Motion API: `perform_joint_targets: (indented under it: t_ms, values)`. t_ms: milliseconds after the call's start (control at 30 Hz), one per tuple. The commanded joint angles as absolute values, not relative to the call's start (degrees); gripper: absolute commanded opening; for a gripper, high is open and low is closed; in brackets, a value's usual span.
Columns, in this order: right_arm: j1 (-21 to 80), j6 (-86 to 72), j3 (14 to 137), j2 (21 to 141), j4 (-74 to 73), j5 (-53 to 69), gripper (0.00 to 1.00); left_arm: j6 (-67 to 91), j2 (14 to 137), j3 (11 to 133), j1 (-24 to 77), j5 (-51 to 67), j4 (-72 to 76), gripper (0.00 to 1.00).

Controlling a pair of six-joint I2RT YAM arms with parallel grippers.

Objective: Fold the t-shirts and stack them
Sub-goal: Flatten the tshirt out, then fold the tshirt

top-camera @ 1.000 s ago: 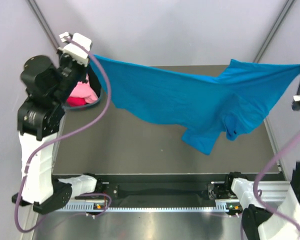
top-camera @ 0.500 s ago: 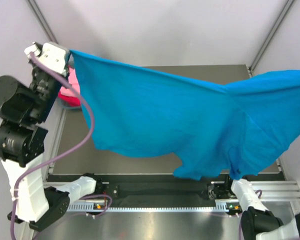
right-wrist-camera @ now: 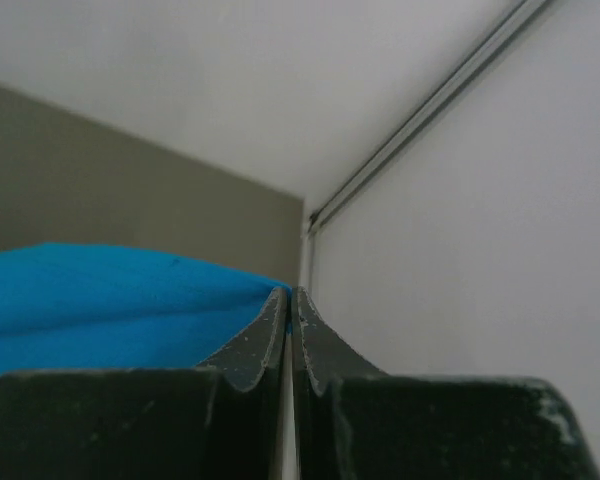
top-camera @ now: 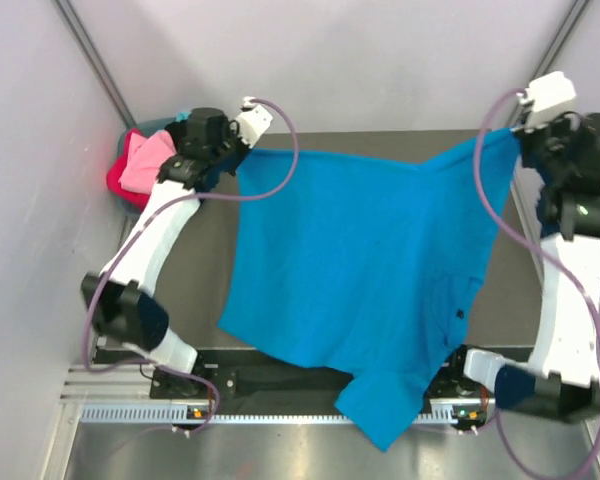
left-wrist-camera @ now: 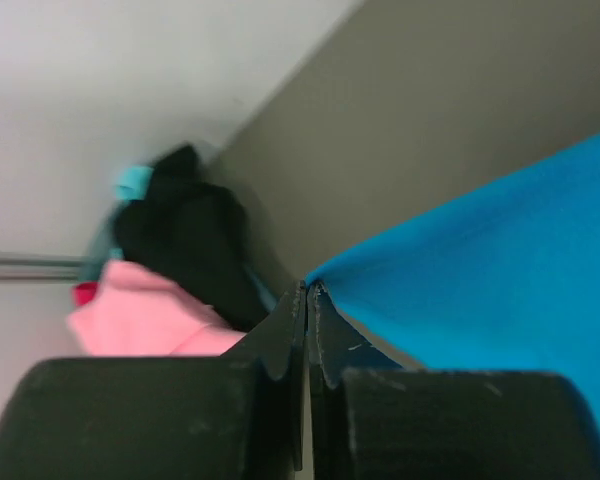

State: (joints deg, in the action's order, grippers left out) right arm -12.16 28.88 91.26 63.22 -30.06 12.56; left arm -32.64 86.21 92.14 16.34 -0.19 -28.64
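**Dark grey tabletop (top-camera: 205,265), bright blue short-sleeved cloth t-shirt (top-camera: 360,270) stretched across it**

The shirt fills the middle of the top view, and one end hangs past the table's lower edge. Its upper-left corner is pinched in the left gripper (left-wrist-camera: 308,290), fingers closed tight on the cloth. Same deal upper right with the right gripper (right-wrist-camera: 291,295). Off in the upper left, a light pink shirt (top-camera: 145,160), a red shirt (top-camera: 118,185) and a black shirt (left-wrist-camera: 185,235) sit bunched in a teal plastic basket (left-wrist-camera: 132,183).
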Motion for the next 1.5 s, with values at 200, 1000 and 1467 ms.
perform_joint_targets:
  t_ms: [200, 1000, 1467]
  values:
    - [-8.26, 35.33, 82.26, 82.42, -16.80, 7.39, 0.00, -37.27, 111.33, 103.32, 14.06, 4.22, -15.82, 0.00]
    - [-3.96, 31.38, 124.27, 134.46, -7.65, -9.49, 0.00, -39.46, 148.53, 131.40, 13.27, -5.01, 4.38, 0.00]
    - [-2.11, 34.98, 125.16, 131.58, -16.78, -7.47, 0.00, -34.63, 143.36, 126.86, 13.01, -0.27, 1.59, 0.00]
